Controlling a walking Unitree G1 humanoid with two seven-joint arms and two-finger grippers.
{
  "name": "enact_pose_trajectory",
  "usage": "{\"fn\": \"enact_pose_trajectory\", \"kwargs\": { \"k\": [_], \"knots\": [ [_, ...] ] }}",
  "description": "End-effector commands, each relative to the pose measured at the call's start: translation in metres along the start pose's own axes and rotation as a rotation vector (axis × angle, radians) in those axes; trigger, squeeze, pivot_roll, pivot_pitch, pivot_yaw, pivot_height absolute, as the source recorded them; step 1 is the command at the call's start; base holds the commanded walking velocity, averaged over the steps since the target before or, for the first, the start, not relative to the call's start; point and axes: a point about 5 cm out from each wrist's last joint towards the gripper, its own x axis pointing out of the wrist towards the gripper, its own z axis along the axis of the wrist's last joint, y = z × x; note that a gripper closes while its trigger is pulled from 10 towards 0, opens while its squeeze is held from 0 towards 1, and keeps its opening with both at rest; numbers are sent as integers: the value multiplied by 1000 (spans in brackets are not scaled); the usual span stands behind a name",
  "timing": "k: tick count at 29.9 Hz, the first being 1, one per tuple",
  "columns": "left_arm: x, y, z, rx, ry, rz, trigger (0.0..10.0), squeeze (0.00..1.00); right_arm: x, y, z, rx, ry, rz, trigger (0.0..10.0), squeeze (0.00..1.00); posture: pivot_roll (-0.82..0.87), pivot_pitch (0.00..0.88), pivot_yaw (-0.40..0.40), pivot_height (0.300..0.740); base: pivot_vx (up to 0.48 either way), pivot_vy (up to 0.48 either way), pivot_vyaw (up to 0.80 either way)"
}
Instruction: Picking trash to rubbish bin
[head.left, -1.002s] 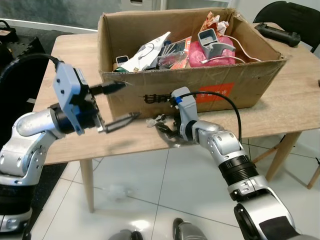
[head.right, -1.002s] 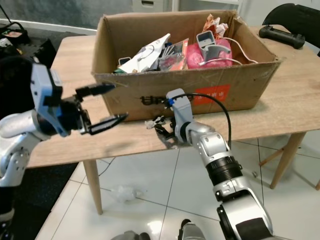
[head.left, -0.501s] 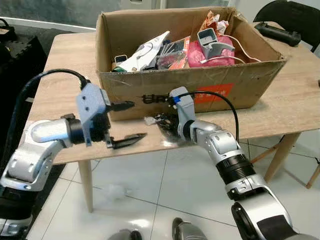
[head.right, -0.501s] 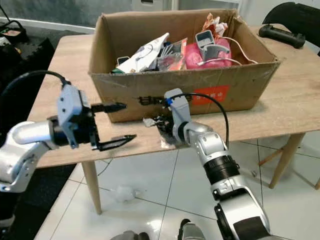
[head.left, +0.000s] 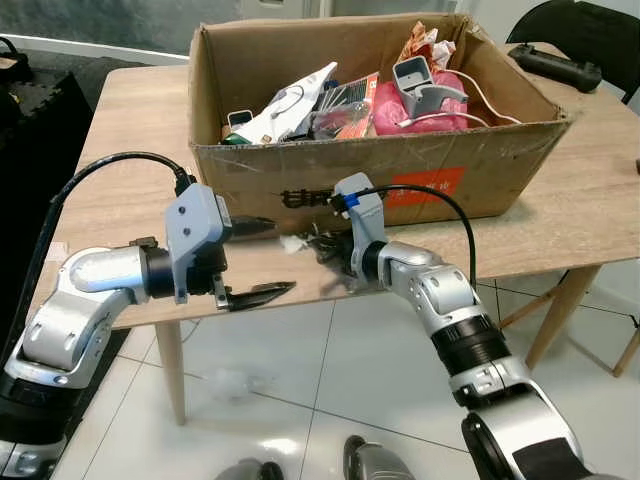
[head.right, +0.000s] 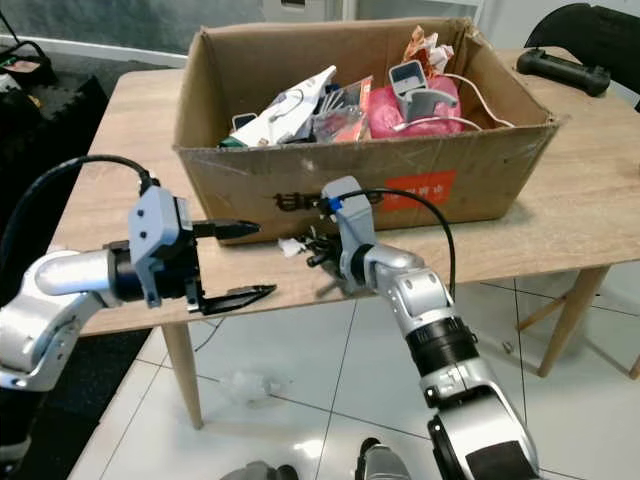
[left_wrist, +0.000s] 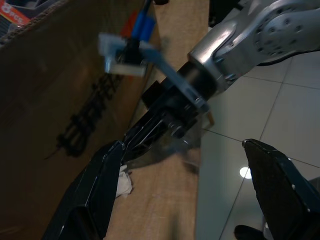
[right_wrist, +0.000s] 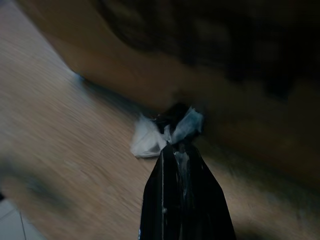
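Note:
A crumpled white plastic scrap (head.left: 292, 242) is held just above the wooden table (head.left: 130, 180), right in front of the cardboard box (head.left: 420, 185) that is packed with trash. My right gripper (head.left: 318, 246) hovers low over the table at the box's front wall and is shut on that scrap (right_wrist: 167, 131); the right wrist view has its fingers (right_wrist: 182, 200) pressed together behind it. My left gripper (head.left: 280, 257) is open beside the table's front edge, just left of the scrap, with nothing between its fingers (left_wrist: 95, 200). The left wrist view looks at the right gripper (left_wrist: 150, 132) and the scrap (left_wrist: 122, 182).
A black controller (head.left: 555, 68) lies on the table's far right, with a black chair (head.left: 590, 30) behind it. Clear crumpled plastic (head.left: 235, 380) lies on the white tiled floor under the table. Dark mats (head.left: 30, 110) are at the left.
My left gripper has swung down and to the right, from beside the box's left corner to the table edge near the scrap. The right gripper has edged left with the scrap.

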Motion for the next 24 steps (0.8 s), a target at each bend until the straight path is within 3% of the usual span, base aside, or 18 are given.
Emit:
{"fn": "enact_pose_trajectory", "kwargs": {
  "k": [1,7,14,16,18,19,20,21,23,24],
  "knots": [
    [-2,5,1,21,0,25,10000,0,-7,1,8,0,-68,25,0,0,-51,174,15,740,0,0,0],
    [-4,15,4,49,-13,93,10000,0,-23,8,19,-5,-161,103,0,0,-60,167,17,740,0,0,0],
    [-4,27,8,70,-38,161,10000,0,-56,30,59,-14,-406,326,0,0,-76,156,27,740,0,0,0],
    [-4,28,8,71,-43,162,10000,0,-59,32,61,-20,-414,337,0,0,-76,156,27,740,0,0,0],
    [-4,28,9,74,-47,157,10000,0,-58,30,57,-67,-352,304,0,0,-76,156,27,740,0,0,0],
    [-3,27,9,73,-51,149,10000,0,-54,25,51,-88,-295,250,3294,0,-75,154,29,740,0,0,0],
    [-3,26,9,72,-53,144,10000,0,-52,21,48,-101,-257,212,3294,0,-75,154,29,740,0,0,0],
    [-2,25,9,71,-54,139,10000,0,-50,18,45,-77,-230,181,10000,0,-75,154,29,740,0,0,0],
    [-2,25,9,70,-55,135,10000,0,-49,16,43,-57,-217,167,10000,0,-75,154,29,740,0,0,0],
    [-2,22,8,65,-56,120,10000,0,-46,7,31,-92,-117,99,10000,1000,-70,158,28,740,0,0,0]
  ]
}}
